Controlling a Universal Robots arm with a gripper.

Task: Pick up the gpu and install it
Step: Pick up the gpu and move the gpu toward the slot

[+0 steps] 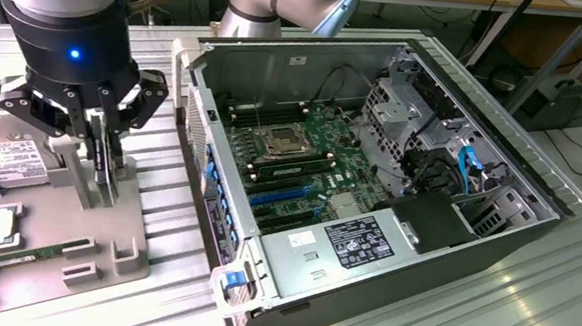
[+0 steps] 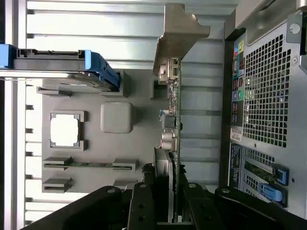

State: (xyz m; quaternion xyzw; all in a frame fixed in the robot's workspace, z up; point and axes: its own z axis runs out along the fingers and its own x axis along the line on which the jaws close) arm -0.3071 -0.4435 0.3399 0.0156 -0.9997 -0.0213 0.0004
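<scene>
– Between the fingers of the gripper [image 2: 168,186] stands the gpu [image 2: 171,120], upright and seen edge-on, over the gray fixture plate [image 1: 134,236].
– Is it held?
– I judge yes. The jaws are closed on the board, one finger at each flat side. Whether its lower edge touches the holder on the plate, I cannot tell.
– So which step is this?
– The picking up. The installing is not yet done: the computer case [image 1: 549,210] lies open just beside the plate, and the blue expansion slots [image 1: 281,196] look free.
– What does the way there call for?
– By my judgement, a straight lift clear of the holder posts. After that the card must be upright, its end bracket [image 2: 180,33] toward the rear wall of the case and its edge exactly along one slot.
</scene>
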